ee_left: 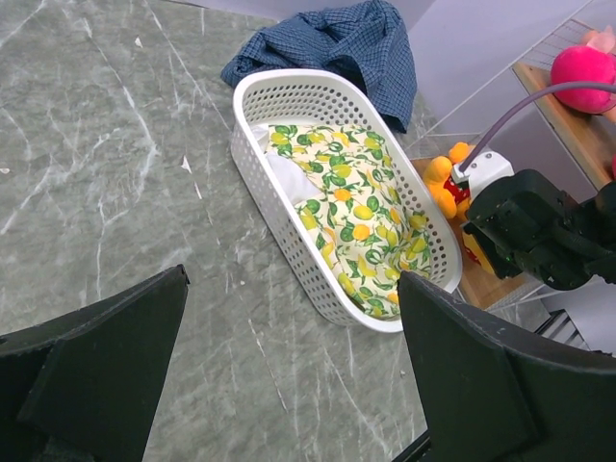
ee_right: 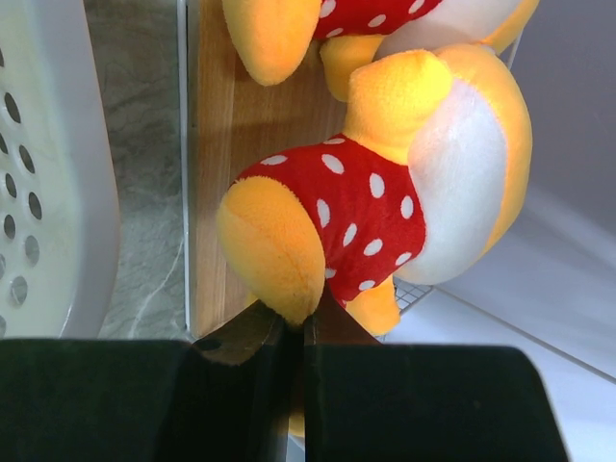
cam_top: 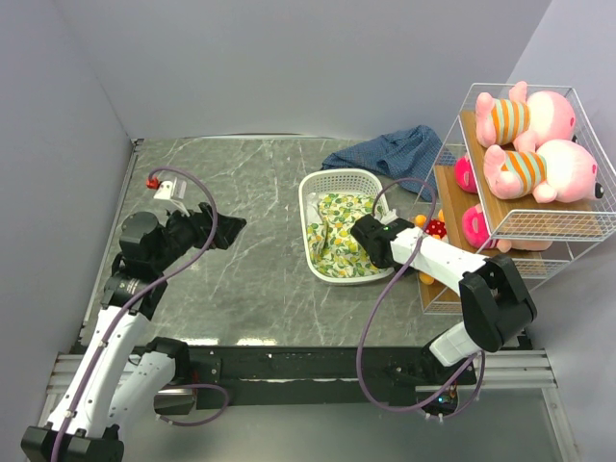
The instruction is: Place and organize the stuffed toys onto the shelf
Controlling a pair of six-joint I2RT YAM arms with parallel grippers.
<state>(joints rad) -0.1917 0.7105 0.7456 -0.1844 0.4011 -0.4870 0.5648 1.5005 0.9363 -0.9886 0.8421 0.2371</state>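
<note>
The shelf [cam_top: 539, 226] stands at the right. Two pink pigs [cam_top: 525, 117] in striped shirts lie on its top tier, and pink dolls [cam_top: 476, 228] sit on the tier below. On the lowest plank [ee_right: 217, 144] lies a yellow-orange bear [ee_right: 366, 212] in a red dotted shirt, with a second bear [ee_right: 366, 14] just behind it. My right gripper [ee_right: 296, 322] is shut, pinching the tip of the near bear's leg. Far to the left, my left gripper [ee_left: 292, 289] hangs open over bare table, holding nothing.
A white slotted basket [ee_left: 252, 154] holding a lemon-print cloth [ee_left: 356, 202] sits between the arms, close to the shelf's left edge. Blue fabric [ee_left: 337, 43] is bunched behind it. The small red-and-white piece at the left is part of my left arm.
</note>
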